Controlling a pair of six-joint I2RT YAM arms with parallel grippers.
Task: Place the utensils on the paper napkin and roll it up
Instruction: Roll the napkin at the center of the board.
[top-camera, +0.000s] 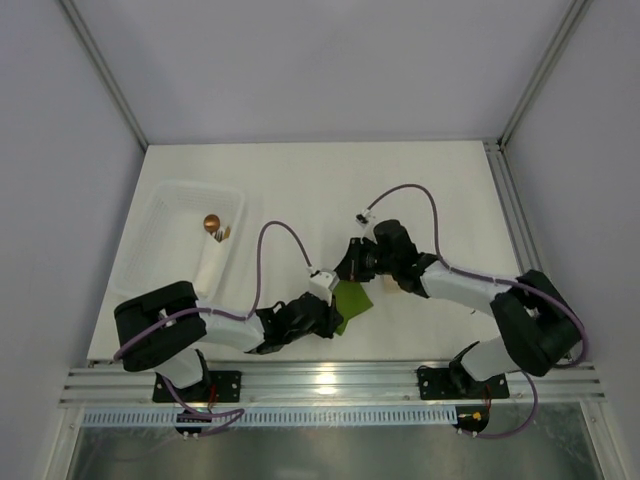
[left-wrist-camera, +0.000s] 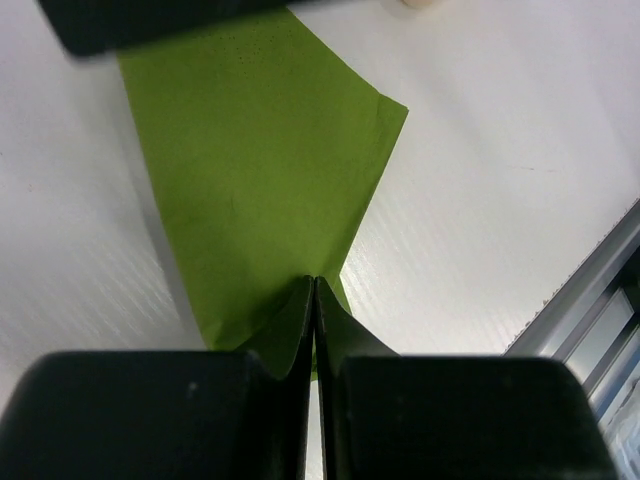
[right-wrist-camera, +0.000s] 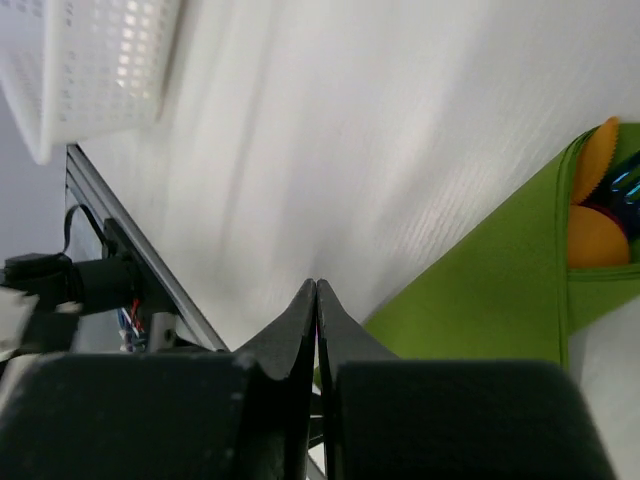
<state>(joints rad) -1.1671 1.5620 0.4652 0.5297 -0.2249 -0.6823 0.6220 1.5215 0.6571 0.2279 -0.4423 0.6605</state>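
We see a white tabletop with a perforated white plastic tray at its far left. An aluminium rail runs along the near edge, and pale enclosure walls stand around.

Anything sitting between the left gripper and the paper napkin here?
Nothing visible. The left gripper, shut, meets the paper napkin directly at its near corner and seems to pinch it. The utensils already sit inside its fold, and the white tray lies well off to the left.
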